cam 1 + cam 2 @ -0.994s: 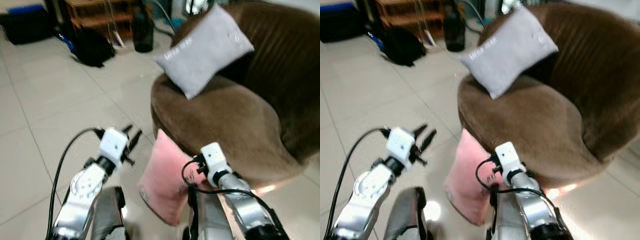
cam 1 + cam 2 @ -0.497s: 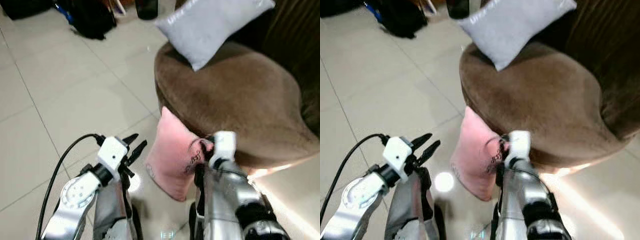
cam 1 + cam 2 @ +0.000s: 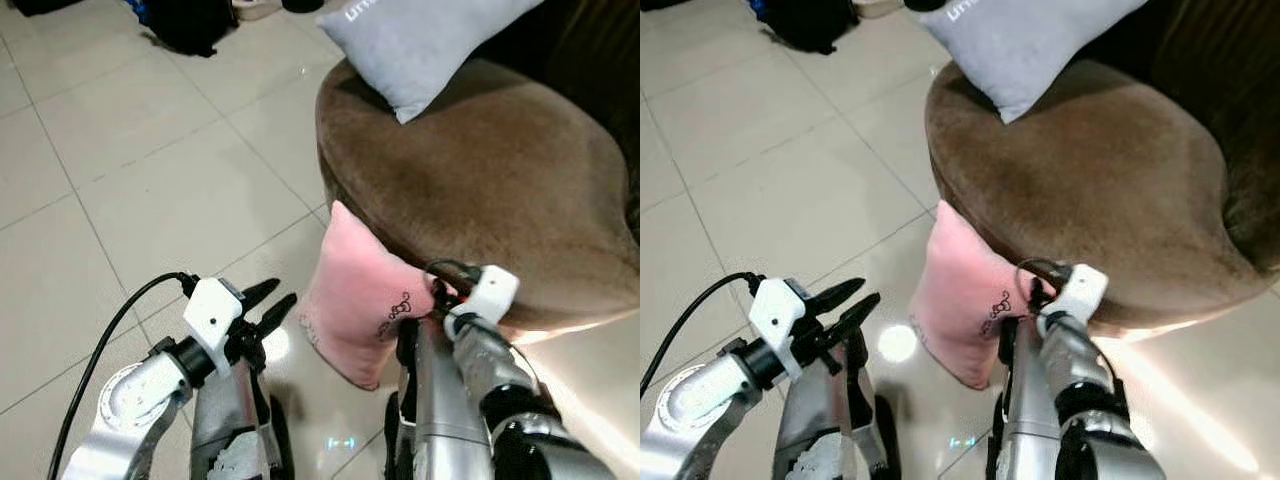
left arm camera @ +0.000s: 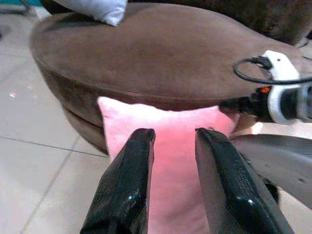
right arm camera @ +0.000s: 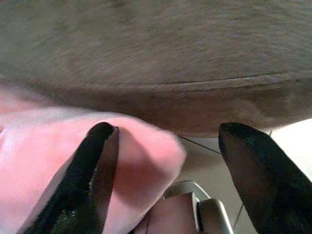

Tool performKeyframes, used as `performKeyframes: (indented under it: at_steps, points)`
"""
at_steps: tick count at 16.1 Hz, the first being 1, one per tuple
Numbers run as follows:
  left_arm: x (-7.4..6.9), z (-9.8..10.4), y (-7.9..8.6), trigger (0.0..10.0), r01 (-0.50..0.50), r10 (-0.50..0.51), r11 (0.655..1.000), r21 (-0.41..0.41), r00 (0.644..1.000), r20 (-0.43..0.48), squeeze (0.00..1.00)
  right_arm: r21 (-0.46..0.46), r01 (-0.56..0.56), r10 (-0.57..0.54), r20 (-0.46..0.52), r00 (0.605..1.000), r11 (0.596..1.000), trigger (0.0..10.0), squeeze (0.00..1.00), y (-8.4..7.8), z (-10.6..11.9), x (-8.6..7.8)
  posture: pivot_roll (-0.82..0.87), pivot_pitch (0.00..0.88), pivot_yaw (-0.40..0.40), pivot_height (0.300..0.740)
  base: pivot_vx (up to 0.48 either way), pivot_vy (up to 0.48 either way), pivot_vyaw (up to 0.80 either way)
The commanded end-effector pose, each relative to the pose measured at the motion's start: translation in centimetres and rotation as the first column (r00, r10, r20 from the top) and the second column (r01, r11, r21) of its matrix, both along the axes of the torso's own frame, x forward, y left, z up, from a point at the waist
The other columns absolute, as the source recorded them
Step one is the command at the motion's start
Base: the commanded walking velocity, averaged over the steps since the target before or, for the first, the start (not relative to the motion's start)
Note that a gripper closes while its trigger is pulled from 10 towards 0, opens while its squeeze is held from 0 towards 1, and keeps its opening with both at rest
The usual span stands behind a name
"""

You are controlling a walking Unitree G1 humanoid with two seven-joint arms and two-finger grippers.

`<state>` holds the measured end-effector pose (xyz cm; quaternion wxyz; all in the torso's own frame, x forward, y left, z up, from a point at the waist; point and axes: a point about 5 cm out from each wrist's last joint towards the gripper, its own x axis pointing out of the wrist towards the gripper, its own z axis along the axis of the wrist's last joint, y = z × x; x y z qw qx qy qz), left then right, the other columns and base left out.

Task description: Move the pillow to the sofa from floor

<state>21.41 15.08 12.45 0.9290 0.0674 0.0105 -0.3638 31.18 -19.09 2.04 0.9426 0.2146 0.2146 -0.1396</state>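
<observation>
Head views: on the tiled floor point(image 3: 150, 190), the pink pillow point(image 3: 360, 300) stands on edge, leaning against the brown sofa point(image 3: 500, 190); a grey pillow point(image 3: 430, 40) already lies on the seat. The task is not started.

Left wrist view: left gripper point(image 4: 171, 141), jaws open, faces the pillow.

Right wrist view: right gripper point(image 5: 170, 156) spreads wide at the pillow's corner, gripping nothing.

A grey cushion point(image 3: 425, 42) with white lettering was propped on the seat. A black bag point(image 3: 190, 22) was seen on the tiled floor point(image 3: 150, 170).
</observation>
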Motion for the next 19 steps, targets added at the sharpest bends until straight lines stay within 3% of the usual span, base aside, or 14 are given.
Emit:
performKeyframes:
  at_steps: [1, 3, 4, 5, 9, 10, 11, 19]
  points:
    - [-0.4, 0.1, 0.1, 10.0, 0.024, -0.024, 1.0, -0.012, 0.999, -0.03, 0.0, 0.049, 0.041, -0.041, -0.013, 0.999, 0.998, 10.0, 1.0, -0.1, -0.5, -0.3, 0.13, 0.266, 0.065, 0.5, 0.0, 0.0, 0.0]
    - [-0.7, 0.2, 0.2, 10.0, 0.042, -0.043, 0.999, -0.022, 0.997, -0.059, 0.0, 0.184, 0.072, -0.068, -0.028, 0.997, 0.98, 10.0, 1.0, 0.4, -0.9, -0.3, 0.15, 0.274, 0.071, 0.5, 0.0, 0.0, 0.0]
    - [-0.9, 0.3, 0.3, 10.0, 0.051, -0.053, 0.998, -0.025, 0.996, -0.075, 0.0, 0.25, 0.065, -0.056, -0.041, 0.998, 0.966, 10.0, 0.3, 1.3, -1.4, -0.5, 0.16, 0.276, 0.074, 0.5, 0.0, 0.0, 0.0]
    - [-1.0, 0.4, 0.5, 10.0, 0.051, -0.053, 0.998, -0.025, 0.995, -0.079, 0.0, 0.277, 0.063, -0.048, -0.058, 0.997, 0.959, 10.0, 0.0, 1.9, -1.8, -0.7, 0.16, 0.278, 0.075, 0.5, 0.0, 0.0, 0.0]
    - [-1.0, 0.7, 0.8, 10.0, 0.054, -0.056, 0.998, -0.02, 0.994, -0.093, 0.0, 0.286, 0.016, 0.002, -0.061, 0.998, 0.958, 10.0, 0.0, 3.3, -2.2, -1.0, 0.17, 0.281, 0.077, 0.5, 0.0, 0.0, 0.0]
    - [-0.9, 0.8, 0.8, 10.0, 0.053, -0.055, 0.998, -0.02, 0.994, -0.092, 0.0, 0.303, 0.014, -0.002, -0.039, 0.999, 0.953, 7.8, 0.0, 3.4, -2.1, -0.9, 0.17, 0.282, 0.078, 0.5, 0.0, 0.0, 0.0]
    - [-0.9, 0.8, 0.8, 10.0, 0.053, -0.054, 0.998, -0.02, 0.994, -0.092, 0.0, 0.317, 0.01, -0.004, -0.021, 1.0, 0.948, 0.0, 0.0, 3.4, -1.9, -0.8, 0.17, 0.282, 0.078, 0.5, 0.0, 0.0, 0.0]
    - [-0.6, 0.9, 0.6, 10.0, 0.041, -0.043, 0.999, -0.024, 0.995, -0.089, 0.0, 0.371, -0.049, 0.033, 0.05, 0.998, 0.927, 0.0, 0.0, 3.9, -1.5, -0.5, 0.16, 0.276, 0.074, 0.5, 0.0, 0.0, 0.0]
